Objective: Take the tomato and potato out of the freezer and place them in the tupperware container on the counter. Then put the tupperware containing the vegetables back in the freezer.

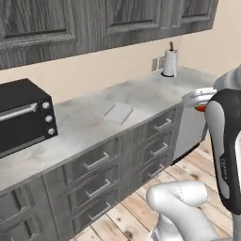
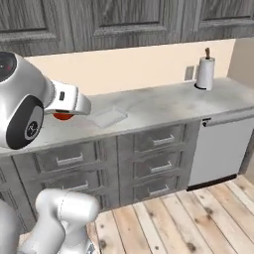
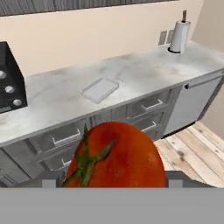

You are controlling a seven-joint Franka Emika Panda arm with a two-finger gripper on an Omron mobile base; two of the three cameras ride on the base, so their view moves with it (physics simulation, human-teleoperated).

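Note:
A red-orange tomato (image 3: 116, 157) with a green stem sits large between my gripper's (image 3: 113, 181) dark fingertips, which are shut on it. From the left base the tomato (image 1: 201, 108) peeks out under the white hand, in the air off the counter's front edge. From the right base the tomato (image 2: 63, 116) shows below the hand at the left. The tupperware container (image 1: 117, 113) (image 2: 109, 117) (image 3: 100, 89) lies flat on the marbled counter (image 1: 146, 92) (image 2: 163, 106) (image 3: 57, 98), some way ahead of the gripper. The potato and the freezer are out of view.
A black toaster oven (image 1: 23, 115) (image 3: 8, 78) stands on the counter's left. A paper towel roll (image 1: 170, 62) (image 2: 205, 72) (image 3: 178, 36) stands at the far right by the wall. Grey drawers (image 2: 154, 141) and a dishwasher front (image 2: 221, 149) run below; dark cabinets (image 1: 94, 23) hang above.

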